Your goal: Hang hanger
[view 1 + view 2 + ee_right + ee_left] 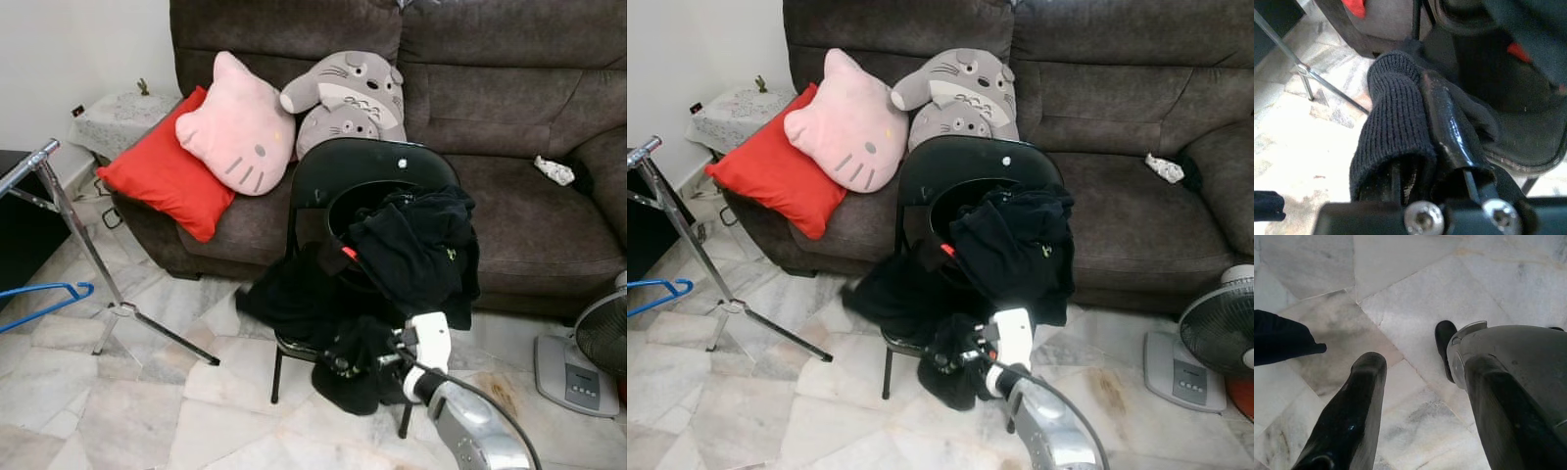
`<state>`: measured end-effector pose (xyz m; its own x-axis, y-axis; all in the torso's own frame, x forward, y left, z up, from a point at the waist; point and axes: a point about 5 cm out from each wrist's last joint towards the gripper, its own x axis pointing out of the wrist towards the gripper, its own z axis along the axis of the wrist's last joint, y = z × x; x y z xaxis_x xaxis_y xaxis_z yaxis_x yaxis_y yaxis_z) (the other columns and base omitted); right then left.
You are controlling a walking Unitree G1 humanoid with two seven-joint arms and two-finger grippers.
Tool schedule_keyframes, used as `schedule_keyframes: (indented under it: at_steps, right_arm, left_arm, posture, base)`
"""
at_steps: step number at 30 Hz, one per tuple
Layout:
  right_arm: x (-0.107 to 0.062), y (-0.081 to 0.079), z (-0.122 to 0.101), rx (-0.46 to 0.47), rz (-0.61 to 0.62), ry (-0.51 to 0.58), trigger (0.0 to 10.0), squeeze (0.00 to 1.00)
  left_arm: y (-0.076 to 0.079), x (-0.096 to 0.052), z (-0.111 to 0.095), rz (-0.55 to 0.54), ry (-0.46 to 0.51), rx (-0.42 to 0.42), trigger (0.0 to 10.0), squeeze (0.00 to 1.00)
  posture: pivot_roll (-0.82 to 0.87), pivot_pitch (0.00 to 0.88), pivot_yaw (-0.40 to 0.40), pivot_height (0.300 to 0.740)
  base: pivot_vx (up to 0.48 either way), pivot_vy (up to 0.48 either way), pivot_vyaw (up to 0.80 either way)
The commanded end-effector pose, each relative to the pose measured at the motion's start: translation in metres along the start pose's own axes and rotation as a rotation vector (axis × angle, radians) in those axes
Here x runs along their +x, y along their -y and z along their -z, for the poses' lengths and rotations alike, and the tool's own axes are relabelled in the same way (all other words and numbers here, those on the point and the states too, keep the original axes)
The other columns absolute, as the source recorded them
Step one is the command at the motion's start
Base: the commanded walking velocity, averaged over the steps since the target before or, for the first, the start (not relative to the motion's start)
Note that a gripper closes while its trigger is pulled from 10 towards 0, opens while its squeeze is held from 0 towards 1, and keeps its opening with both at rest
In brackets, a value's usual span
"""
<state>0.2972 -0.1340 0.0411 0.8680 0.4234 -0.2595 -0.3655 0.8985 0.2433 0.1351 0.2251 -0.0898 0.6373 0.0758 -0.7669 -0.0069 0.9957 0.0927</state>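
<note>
My right gripper (pixel 377 360) is at the front edge of the black plastic chair (pixel 372 171), and its jaws are closed on a black ribbed knitted cloth (pixel 1396 127) from the pile of black clothes (pixel 411 250) on that chair. My left gripper (pixel 1420 401) hangs over the marble floor (pixel 1415 289), jaws open and holding nothing. The blue plastic hanger (pixel 44 299) is far left of the chair, beside the leg of the metal rack (pixel 83 245).

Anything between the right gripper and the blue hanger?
Yes. The right gripper is at the front of the chair, its fingers shut on a black knit garment. The blue hanger is far to the robot's left, and the metal rack's slanted leg stands between them.
</note>
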Motion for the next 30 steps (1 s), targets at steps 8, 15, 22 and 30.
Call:
schedule_keyframes:
  at_steps: [8,15,22,30]
  right_arm:
    - [0.001,0.014,0.024,0.051,0.167,-0.048,10.0,0.00]
    - [-0.002,0.032,0.009,0.051,0.304,0.067,10.0,0.00]
    - [-0.002,0.033,-0.013,0.060,0.315,0.215,10.0,0.00]
    - [0.001,0.028,-0.022,0.040,0.272,0.255,10.0,0.00]
  left_arm:
    - [-0.006,-0.006,0.017,-0.022,-0.071,-0.014,10.0,0.00]
    - [-0.006,-0.007,0.020,-0.033,-0.083,-0.023,10.0,0.00]
    - [-0.004,-0.006,0.020,-0.036,-0.089,-0.028,10.0,0.00]
    - [-0.003,-0.005,0.017,-0.037,-0.091,-0.035,10.0,0.00]
  posture:
    - [-0.05,0.126,0.027,0.740]
    - [-0.05,0.123,0.023,0.740]
    - [-0.05,0.104,0.020,0.740]
    - [-0.04,0.083,0.014,0.740]
  base:
    - [0.000,0.000,0.00]
    - [0.000,0.000,0.30]
    - [0.000,0.000,0.80]
    - [0.000,0.000,0.80]
